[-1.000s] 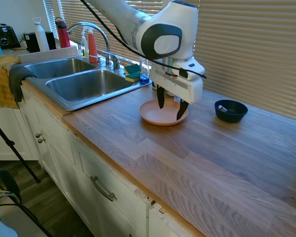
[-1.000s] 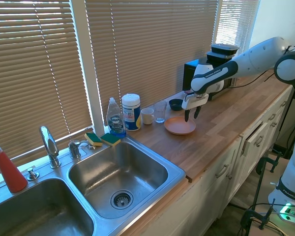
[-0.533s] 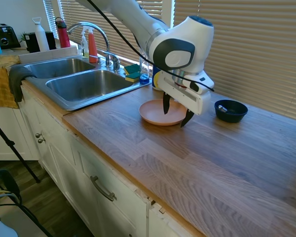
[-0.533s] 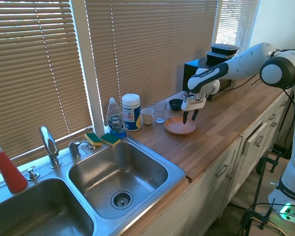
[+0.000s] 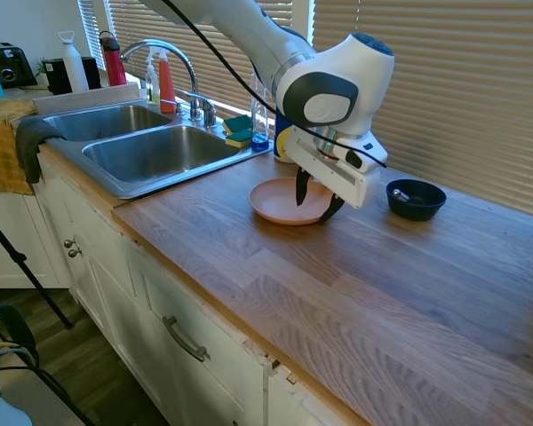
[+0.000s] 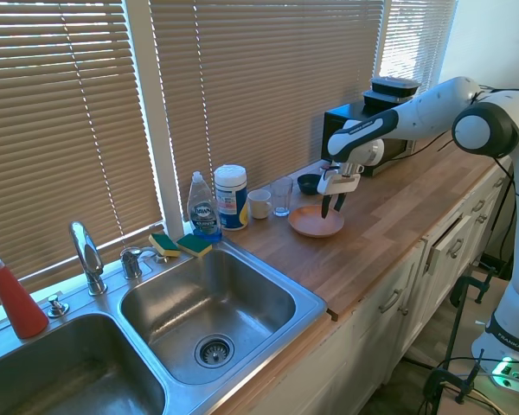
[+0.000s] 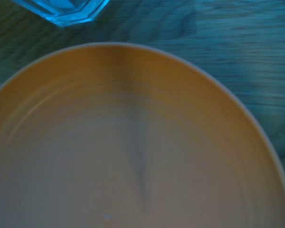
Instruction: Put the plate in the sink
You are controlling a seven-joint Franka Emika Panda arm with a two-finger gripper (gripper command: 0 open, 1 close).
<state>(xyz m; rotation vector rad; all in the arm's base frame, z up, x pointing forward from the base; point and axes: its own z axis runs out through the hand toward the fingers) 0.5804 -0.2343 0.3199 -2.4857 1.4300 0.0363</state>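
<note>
Gripper (image 5: 315, 197): it comes down onto the edge of the plate (image 5: 280, 201) that faces away from the sink (image 5: 147, 153). The two dark fingers are spread apart, one over the inside of the plate and one just outside its rim, so the rim lies between them. Whether the tips touch the plate cannot be told, and nothing is clamped.

Gripper, second exterior view (image 6: 333, 205): the fingers point down at the plate's (image 6: 311, 222) far edge, with a clear gap between them.

Plate position: flat on the wooden counter (image 5: 355, 284), well apart from the sink, on the side of the sink that holds the nearer basin. It is not in a basin.

Plate look: round, shallow, peach-orange, matte, with a low raised rim and nothing on it. In the wrist view it (image 7: 133, 152) fills most of the picture, blurred, with faint rings on the inside and a thin dark shadow line across the middle.

Dark bowl (image 5: 415, 199): past the plate from the sink, near it but not touching, with a small pale thing inside.

Clear glass (image 6: 282, 196): beyond the plate toward the blinds, close to its rim; its base shows blue in the wrist view (image 7: 61, 10).

Sponges (image 6: 180, 245): on the sink rim, between the plate and the faucet (image 6: 86, 255).

Sink basins: both bare steel.
</note>
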